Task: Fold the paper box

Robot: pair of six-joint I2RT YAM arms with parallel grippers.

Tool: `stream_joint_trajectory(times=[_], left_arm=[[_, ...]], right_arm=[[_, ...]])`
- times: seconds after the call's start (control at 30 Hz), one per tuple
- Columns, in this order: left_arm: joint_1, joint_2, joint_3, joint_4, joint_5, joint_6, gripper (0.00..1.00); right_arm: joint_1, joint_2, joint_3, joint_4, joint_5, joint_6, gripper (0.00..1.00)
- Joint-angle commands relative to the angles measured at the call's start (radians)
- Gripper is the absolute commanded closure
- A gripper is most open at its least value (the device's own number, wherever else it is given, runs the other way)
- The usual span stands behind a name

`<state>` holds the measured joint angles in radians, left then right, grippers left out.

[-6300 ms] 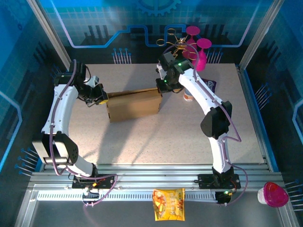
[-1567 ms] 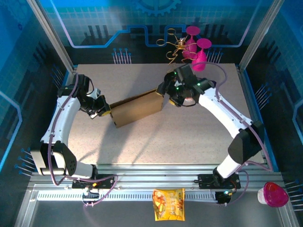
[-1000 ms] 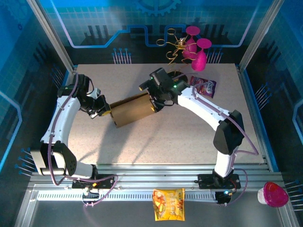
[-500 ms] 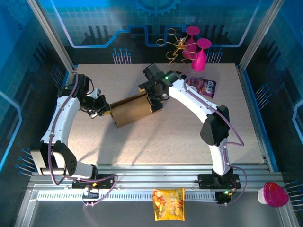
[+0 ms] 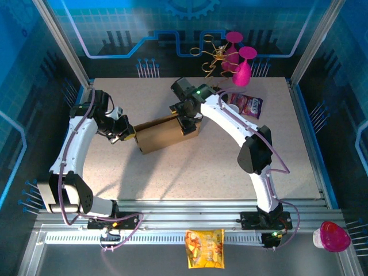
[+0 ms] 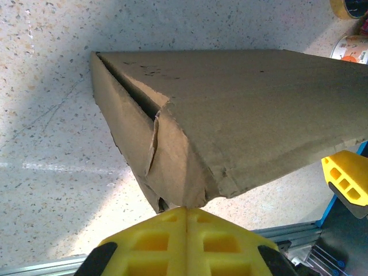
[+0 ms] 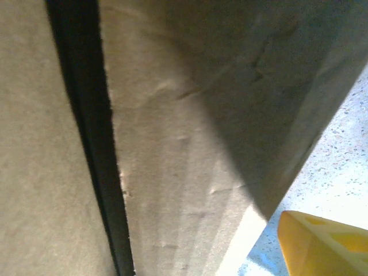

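The paper box (image 5: 164, 133), a plain brown carton, lies slanted on the table, its right end farther back. My left gripper (image 5: 123, 133) is at its left end. In the left wrist view the yellow fingers (image 6: 187, 230) are pressed together, pinching the crumpled corner of the paper box (image 6: 241, 115). My right gripper (image 5: 188, 121) sits over the box's right end, pointing down. The right wrist view is close on the cardboard (image 7: 190, 144), with a dark slit between two panels. One yellow finger (image 7: 322, 244) stands off the box wall with a strip of table between; the other finger is hidden.
A purple snack packet (image 5: 248, 105) and a small round tin (image 6: 352, 46) lie behind the right arm. Pink goblets (image 5: 241, 63) and a gold wire stand (image 5: 214, 53) are at the back edge. A snack bag (image 5: 204, 248) and a pink-lidded cup (image 5: 332, 236) sit off the table in front.
My right gripper swung left from beyond the box's right end, settled over that end, and its jaws opened wide. The box turned to a slant and the left gripper moved a little with it.
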<state>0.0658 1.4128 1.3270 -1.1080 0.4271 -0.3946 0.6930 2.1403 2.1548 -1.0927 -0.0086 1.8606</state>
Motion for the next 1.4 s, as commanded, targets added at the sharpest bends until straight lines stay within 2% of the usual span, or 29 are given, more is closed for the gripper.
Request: stream_joint_trajectory(times=[0.0,0.1,0.37,0.7,0.77,0.8,0.87,0.97,1.13,1.27,1.37], left_arm=[[-0.009,-0.006,0.030,0.010,0.045,-0.028,1.00],[-0.012,-0.016,0.034,0.009,0.060,-0.048,1.00],[-0.017,-0.038,0.015,0.045,0.116,-0.114,1.00],[-0.018,-0.049,0.015,0.041,0.129,-0.137,1.00],[-0.020,-0.053,0.043,-0.002,0.073,-0.114,1.00],[-0.019,-0.060,0.061,-0.025,0.031,-0.099,0.95],[-0.026,-0.075,0.101,-0.071,-0.057,-0.059,0.76],[-0.048,-0.090,0.135,-0.118,-0.177,0.021,0.64],[-0.101,-0.113,0.055,-0.089,-0.208,0.135,0.58],[-0.145,-0.108,0.001,-0.082,-0.333,0.235,0.54],[-0.147,-0.096,-0.012,-0.053,-0.373,0.270,0.54]], right_arm=[[0.005,0.024,0.028,-0.071,0.037,0.020,0.23],[0.005,0.023,0.024,-0.074,0.040,0.020,0.30],[0.007,0.018,-0.002,-0.064,0.043,0.018,0.37],[0.008,0.012,-0.024,-0.050,0.034,0.019,0.39],[0.008,0.009,-0.029,-0.046,0.035,0.019,0.39],[0.007,0.009,-0.029,-0.045,0.034,0.018,0.39],[0.005,0.007,-0.029,-0.041,0.036,0.019,0.39],[0.005,0.007,-0.029,-0.035,0.035,0.018,0.39],[0.003,0.012,-0.021,-0.033,0.035,0.018,0.39],[0.002,0.012,-0.018,-0.037,0.034,0.014,0.39],[-0.001,0.009,-0.023,-0.036,0.032,0.013,0.39]])
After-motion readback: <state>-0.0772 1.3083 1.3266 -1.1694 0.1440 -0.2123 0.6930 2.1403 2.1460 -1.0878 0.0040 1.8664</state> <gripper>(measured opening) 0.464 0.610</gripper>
